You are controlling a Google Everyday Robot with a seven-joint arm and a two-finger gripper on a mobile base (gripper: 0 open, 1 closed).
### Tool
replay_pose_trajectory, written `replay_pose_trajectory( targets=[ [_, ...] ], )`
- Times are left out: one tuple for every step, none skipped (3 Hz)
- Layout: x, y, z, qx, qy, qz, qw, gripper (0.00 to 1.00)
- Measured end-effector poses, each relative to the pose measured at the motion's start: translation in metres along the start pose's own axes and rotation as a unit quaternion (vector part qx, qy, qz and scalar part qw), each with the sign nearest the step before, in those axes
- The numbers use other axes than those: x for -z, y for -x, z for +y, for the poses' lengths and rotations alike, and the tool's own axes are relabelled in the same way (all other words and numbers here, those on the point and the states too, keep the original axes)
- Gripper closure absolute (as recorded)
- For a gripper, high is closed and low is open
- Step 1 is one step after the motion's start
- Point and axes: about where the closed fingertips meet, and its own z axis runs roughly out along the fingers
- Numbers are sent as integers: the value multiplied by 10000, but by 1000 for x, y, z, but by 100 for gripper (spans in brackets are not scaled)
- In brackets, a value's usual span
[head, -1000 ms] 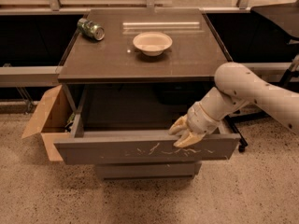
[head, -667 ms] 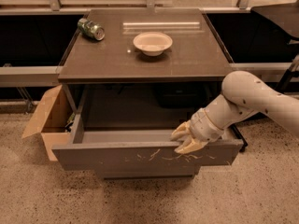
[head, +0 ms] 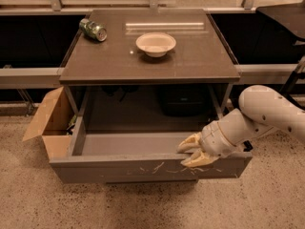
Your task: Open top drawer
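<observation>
At the front rim of the top drawer (head: 119,170) (right of centre), the pincer (head: 183,155) grips it.

The top drawer (head: 119,171) stands pulled out; the hand (head: 191,151) rests at its front rim, right of centre, seemingly touching.

Dim warm light; fingers (head: 189,142) at top drawer (head: 119,169)
</observation>
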Motion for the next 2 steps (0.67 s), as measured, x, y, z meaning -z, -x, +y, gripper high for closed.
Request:
replay_pose_trajectory(
  targets=[
    [2,-1,12,-20,-6,-65,10000,100],
    [2,-1,12,-22,-6,-65,10000,81]
  ],
)
